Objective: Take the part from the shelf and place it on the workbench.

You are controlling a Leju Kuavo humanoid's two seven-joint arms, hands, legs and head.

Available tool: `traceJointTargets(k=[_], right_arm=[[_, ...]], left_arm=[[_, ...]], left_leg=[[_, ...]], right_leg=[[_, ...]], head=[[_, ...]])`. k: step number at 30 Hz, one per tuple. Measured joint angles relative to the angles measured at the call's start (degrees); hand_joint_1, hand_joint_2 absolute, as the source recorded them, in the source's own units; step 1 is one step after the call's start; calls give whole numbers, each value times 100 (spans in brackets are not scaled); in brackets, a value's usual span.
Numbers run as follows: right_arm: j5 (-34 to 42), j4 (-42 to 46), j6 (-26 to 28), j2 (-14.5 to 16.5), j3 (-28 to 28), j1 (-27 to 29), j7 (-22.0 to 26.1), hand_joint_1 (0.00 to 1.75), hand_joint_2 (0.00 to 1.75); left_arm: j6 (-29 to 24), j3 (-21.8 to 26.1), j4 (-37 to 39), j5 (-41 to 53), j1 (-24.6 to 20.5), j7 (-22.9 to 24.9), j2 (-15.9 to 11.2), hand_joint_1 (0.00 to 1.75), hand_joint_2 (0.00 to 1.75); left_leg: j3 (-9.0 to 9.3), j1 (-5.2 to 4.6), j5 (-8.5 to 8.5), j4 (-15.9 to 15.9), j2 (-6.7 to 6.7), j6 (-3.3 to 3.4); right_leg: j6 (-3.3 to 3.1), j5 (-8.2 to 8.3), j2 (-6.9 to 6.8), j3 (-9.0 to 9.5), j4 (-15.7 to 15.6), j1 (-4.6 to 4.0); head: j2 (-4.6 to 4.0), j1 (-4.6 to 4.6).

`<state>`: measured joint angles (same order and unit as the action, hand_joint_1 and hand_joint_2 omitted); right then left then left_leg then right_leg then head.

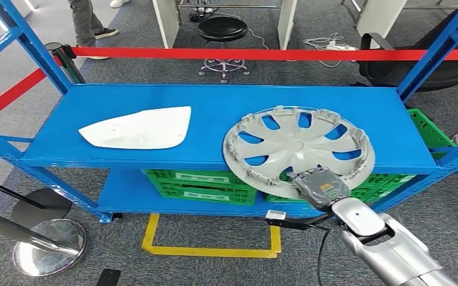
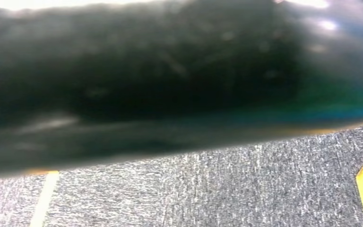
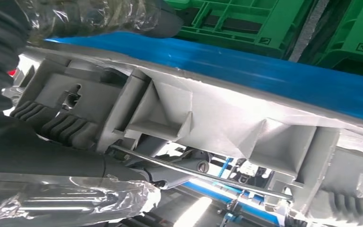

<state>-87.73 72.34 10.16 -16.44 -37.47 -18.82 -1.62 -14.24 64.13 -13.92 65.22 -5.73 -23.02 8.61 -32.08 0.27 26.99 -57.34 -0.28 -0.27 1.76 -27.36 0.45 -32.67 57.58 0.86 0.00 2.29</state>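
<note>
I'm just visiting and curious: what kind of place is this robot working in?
Probably a workshop or robot test floor: blue steel shelving holding a wheel cover, green crates beneath, and a red barrier belt around it.

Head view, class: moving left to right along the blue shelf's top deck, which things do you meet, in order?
White panel → grey wheel cover → right hand gripping the wheel cover's near rim, at the front edge of the blue shelf.
</note>
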Motion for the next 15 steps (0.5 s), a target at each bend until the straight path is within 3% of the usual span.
traceJointTargets(k=[6, 12, 15], right_arm=[[40, 91, 143, 0, 80, 102, 26, 175, 175], [31, 583, 896, 62, 390, 501, -67, 175, 175], [15, 780, 971, 98, 494, 645, -78, 175, 175]], left_arm=[[-1, 3, 0, -1, 5, 0, 0, 0, 0], [-1, 53, 0, -5, 7, 0, 0, 0, 0], [-1, 75, 0, -13, 6, 0, 0, 0, 0]], left_leg=[[-3, 0, 0, 0, 0, 0], [-10, 0, 1, 0, -1, 0], [-11, 0, 2, 0, -1, 0]], right_leg=[[0, 0, -2, -3, 0, 0], [0, -1, -3, -8, 0, 0], [0, -1, -2, -10, 0, 0]], head=[[0, 1], [0, 1], [0, 1]])
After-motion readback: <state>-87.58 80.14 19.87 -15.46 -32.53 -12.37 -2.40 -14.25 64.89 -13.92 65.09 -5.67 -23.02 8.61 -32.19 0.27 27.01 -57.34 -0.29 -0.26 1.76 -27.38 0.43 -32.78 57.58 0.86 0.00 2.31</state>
